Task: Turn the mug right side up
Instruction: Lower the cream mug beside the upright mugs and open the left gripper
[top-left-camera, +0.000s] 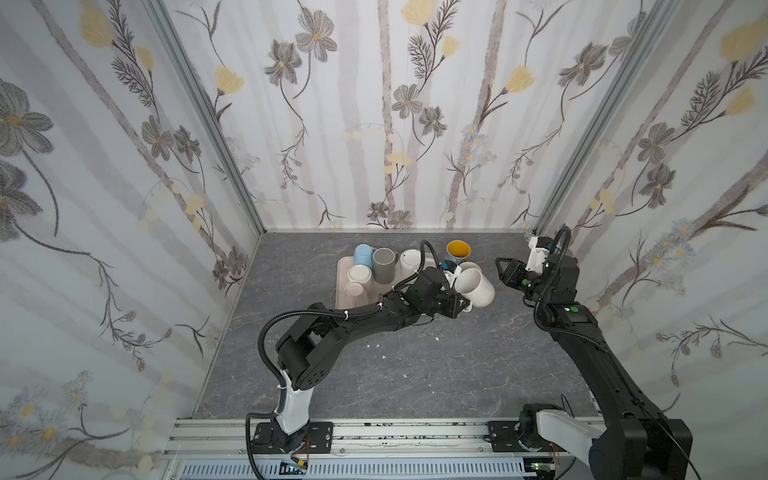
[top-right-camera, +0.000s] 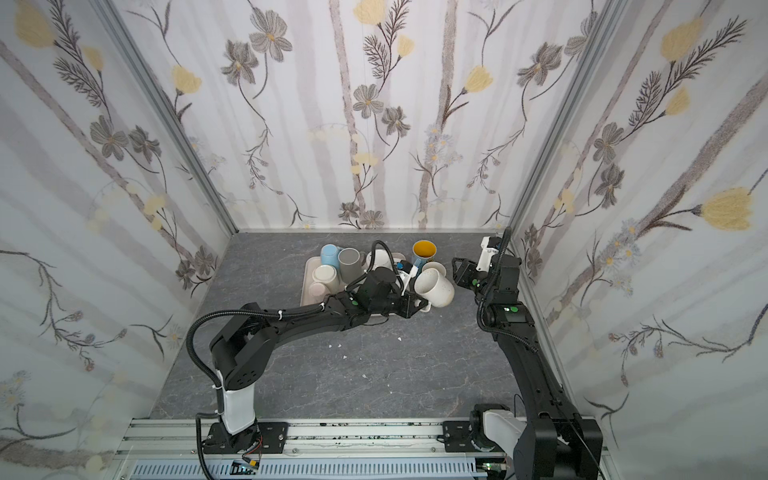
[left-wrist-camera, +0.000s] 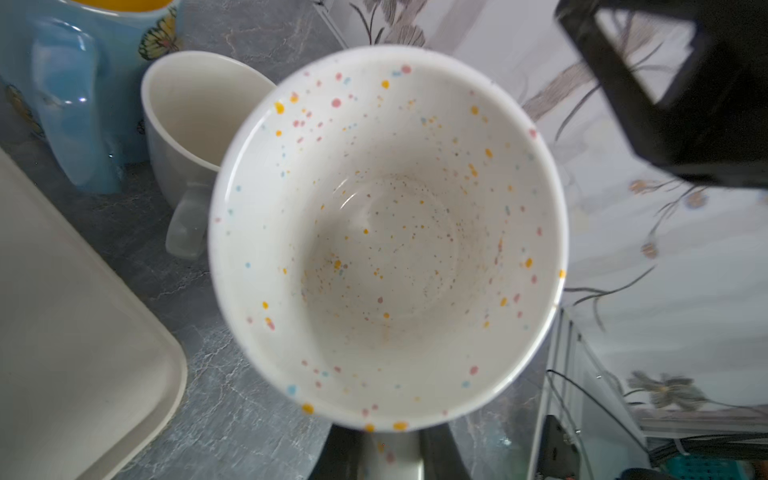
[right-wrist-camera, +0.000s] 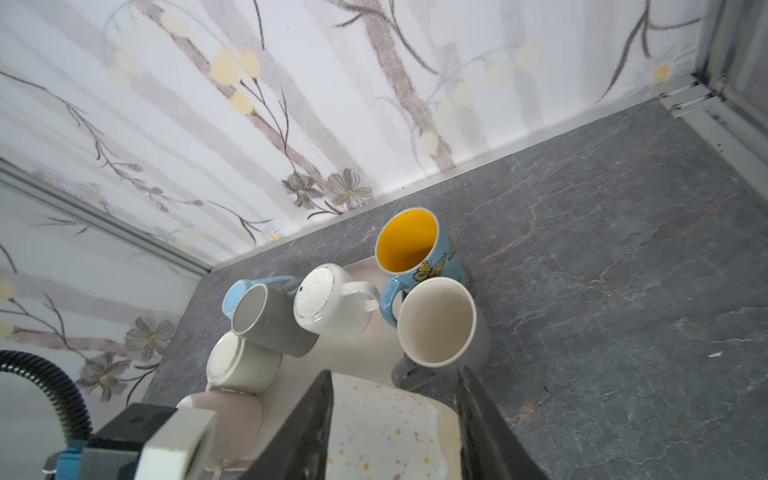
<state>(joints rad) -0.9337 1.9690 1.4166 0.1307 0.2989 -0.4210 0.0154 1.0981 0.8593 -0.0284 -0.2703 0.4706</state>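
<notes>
Now left end effector (top-left-camera: 464, 306) pinches the glossy speckled mug (top-left-camera: 476, 286) by its handle; right end effector (top-left-camera: 501, 270) stands spread.

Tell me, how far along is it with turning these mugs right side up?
Done: the butterfly mug and a cream mug stand upright on the table beside the tray. In hand: the left gripper holds the speckled mug by its handle, tilted; the right gripper hovers open beside it. Left: set it down upright; the grey mug and four others sit upside down on the tray.
</notes>
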